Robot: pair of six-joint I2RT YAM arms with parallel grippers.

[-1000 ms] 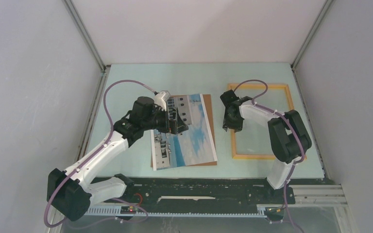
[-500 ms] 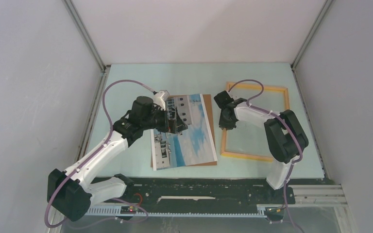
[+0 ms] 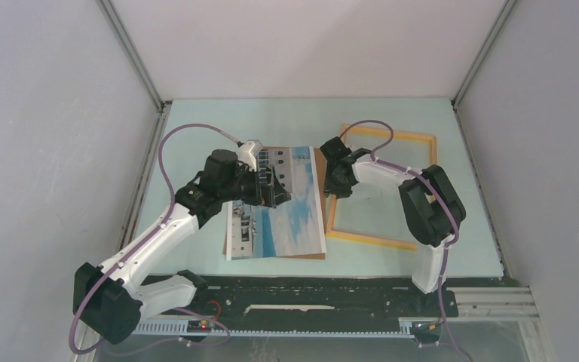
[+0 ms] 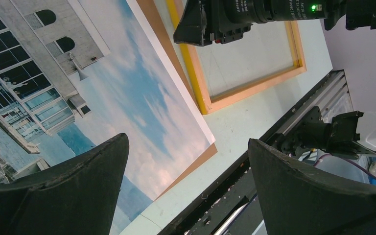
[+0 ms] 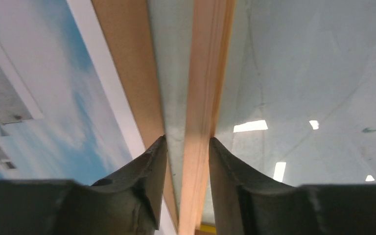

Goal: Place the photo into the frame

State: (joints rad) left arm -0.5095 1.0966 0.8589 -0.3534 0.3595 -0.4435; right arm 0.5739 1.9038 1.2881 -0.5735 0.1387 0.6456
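Overhead camera looks down from behind me; my 2 close wrist cameras both see the frame (image 5: 203, 98) beside the photo (image 4: 127, 98).

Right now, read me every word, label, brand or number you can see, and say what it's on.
None can be quoted.
White lettering on the camera lens on the right wrist: too small and blurred to read.
The photo, the frame and the backing board: no writing visible.

You see mere slivers of backing board (image 5: 122, 58) under the photo (image 3: 286, 219); the left gripper (image 3: 271, 188) hides the photo's far-left part; the frame (image 5: 213, 49) rail beside it blurs.
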